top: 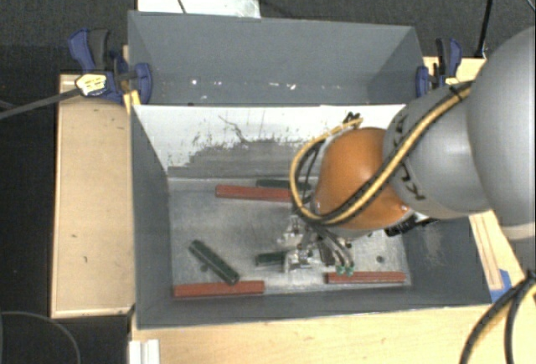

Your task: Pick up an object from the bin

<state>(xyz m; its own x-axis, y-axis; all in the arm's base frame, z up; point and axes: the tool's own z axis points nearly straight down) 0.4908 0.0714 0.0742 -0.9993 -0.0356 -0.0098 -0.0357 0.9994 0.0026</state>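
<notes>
Low in the grey metal bin point(151, 212), the gripper point(316, 258), whether spread or pressed together I cannot tell, sits just view-right of a short dark green bar point(270, 258) pointing lengthwise toward it.

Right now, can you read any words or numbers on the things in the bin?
None: no words, numbers or labels can be read on the red-brown bars, the dark green pieces or the grey bin.
</notes>
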